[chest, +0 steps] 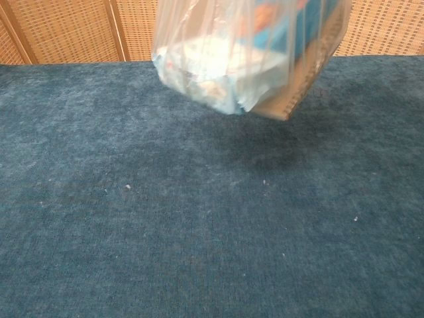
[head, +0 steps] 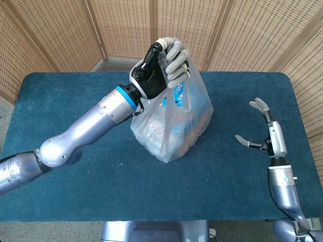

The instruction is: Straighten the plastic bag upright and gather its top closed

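A clear plastic bag (head: 174, 123) with blue-and-white packets inside hangs above the blue table (head: 75, 101). My left hand (head: 160, 68) grips the gathered top of the bag and holds it up. In the chest view the bag's bottom (chest: 245, 59) floats clear of the cloth, tilted, with its shadow below. My right hand (head: 267, 133) stands at the right side of the table with fingers spread, holding nothing, well apart from the bag.
Wicker screen panels (head: 151, 30) close off the far side of the table. The table's right edge runs just beyond my right hand.
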Available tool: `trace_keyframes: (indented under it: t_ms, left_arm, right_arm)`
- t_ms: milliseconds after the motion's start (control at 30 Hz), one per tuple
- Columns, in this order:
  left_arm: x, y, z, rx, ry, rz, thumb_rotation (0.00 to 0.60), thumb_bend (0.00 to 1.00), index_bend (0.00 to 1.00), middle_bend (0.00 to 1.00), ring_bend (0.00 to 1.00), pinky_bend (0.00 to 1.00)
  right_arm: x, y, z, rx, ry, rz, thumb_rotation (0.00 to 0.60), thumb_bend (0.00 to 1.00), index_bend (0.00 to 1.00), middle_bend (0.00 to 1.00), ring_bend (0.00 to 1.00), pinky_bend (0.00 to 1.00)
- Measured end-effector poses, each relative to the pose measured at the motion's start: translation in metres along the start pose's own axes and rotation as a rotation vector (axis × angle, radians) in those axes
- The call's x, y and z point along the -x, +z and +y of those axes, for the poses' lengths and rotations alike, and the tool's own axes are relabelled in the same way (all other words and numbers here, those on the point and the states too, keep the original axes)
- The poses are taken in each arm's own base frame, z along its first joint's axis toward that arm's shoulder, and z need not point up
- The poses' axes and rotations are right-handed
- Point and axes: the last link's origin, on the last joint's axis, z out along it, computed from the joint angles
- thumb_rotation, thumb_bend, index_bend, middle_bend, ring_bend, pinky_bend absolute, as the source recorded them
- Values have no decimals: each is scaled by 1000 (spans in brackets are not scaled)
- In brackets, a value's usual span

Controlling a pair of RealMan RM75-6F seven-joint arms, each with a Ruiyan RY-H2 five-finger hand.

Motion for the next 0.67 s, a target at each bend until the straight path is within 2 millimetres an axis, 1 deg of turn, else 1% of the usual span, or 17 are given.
trace_keyframes:
  t_ms: [133, 333, 467, 667]
  left_arm:
    - [2, -3, 1, 1, 0, -1, 320, 696, 820, 844, 863, 879]
    - [2, -7, 2, -2, -4, -1, 320, 696, 819, 844, 863, 879]
    - [5, -11, 4, 0, 0, -5, 321, 694, 820, 844, 863, 879]
    - [6, -15, 8, 9, 1, -6, 319, 693, 820, 844, 863, 879]
  right_arm:
    - [-5, -7, 10, 14, -144, -21, 600, 53, 95, 171, 110, 83]
    - [-11, -22, 27, 40, -409, -77, 600, 52, 97, 171, 108, 83]
    - [-14, -38, 37, 49, -577, -105, 600, 53, 97, 171, 106, 82]
    - [-16, -64, 45, 57, -713, -138, 600, 53, 97, 171, 101, 82]
